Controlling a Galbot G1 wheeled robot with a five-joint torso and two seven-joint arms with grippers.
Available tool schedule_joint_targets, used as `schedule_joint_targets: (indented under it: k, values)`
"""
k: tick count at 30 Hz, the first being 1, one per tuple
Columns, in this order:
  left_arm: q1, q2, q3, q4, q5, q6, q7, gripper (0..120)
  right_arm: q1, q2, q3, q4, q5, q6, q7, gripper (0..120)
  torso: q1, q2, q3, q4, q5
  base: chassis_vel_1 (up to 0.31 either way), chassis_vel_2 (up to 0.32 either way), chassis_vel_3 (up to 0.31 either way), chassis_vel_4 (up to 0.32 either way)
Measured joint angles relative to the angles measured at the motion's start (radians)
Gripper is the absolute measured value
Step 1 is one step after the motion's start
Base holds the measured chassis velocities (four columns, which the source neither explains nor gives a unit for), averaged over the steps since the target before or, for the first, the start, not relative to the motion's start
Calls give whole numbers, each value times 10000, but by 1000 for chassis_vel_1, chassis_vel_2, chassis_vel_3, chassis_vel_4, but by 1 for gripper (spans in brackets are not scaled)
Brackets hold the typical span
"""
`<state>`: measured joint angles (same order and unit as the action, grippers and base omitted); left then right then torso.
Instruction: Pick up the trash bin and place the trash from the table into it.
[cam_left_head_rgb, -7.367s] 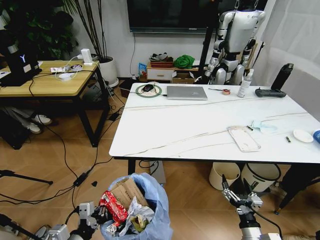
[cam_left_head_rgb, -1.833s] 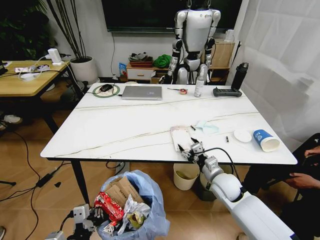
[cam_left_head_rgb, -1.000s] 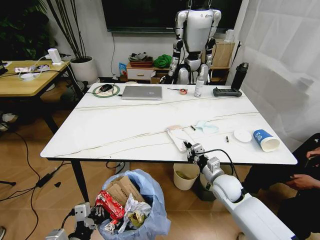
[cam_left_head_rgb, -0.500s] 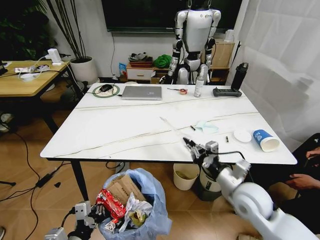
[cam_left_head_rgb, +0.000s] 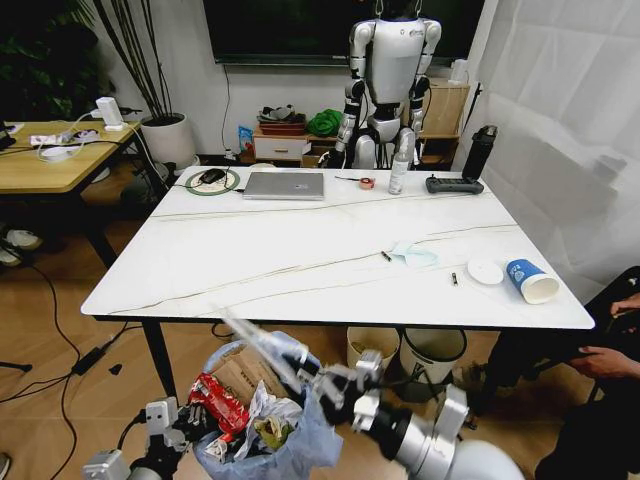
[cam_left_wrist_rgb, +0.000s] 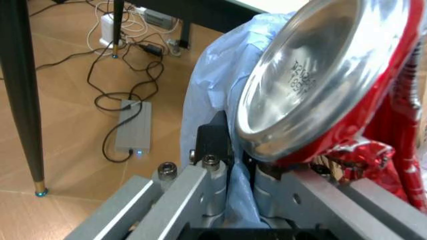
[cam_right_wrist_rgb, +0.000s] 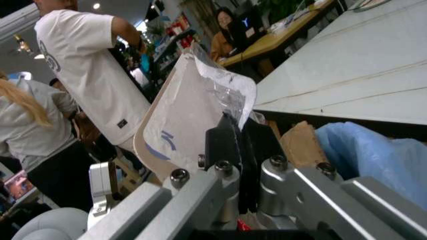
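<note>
Marble table (cam_left_head_rgb: 300, 260); wooden floor (cam_left_head_rgb: 60, 330)

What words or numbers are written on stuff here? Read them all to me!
None reads clearly.
Stamped code on the red can's silver bottom: only partly readable.
Print on the red wrapper in the trash bin: too small.
Blue marks on the whitish tray in the right gripper: unreadable.

Our right gripper (cam_left_head_rgb: 312, 377) is low in front of us, pinched tight. Our left gripper (cam_left_head_rgb: 190, 425) is lower, also pinched tight.
</note>
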<state>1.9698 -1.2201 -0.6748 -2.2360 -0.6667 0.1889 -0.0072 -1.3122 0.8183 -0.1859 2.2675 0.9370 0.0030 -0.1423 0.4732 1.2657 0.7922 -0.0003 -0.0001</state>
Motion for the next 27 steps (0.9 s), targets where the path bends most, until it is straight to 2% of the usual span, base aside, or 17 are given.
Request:
schedule_joint_targets:
  k: [5, 11, 27]
  values:
    - [-45, -60, 55, -11, 13, 42, -27, 0, 221, 178, -314, -420, -326, 17, 6, 0, 0, -2, 1, 1, -1, 0, 0, 0, 0]
    - [-103, -160, 147, -7, 43, 57, -41, 0, 268, 259, -450, -1354, -1593, 33, 238, 0, 0, -2, 2, 0, 0, 0, 0, 0, 0]
    - [-126, -90, 69, -37, 33, 61, -46, 0, -172, 125, -583, -1754, -2656, -61, 513, 0, 0, -2, 1, 0, 1, 0, 0, 0, 0]
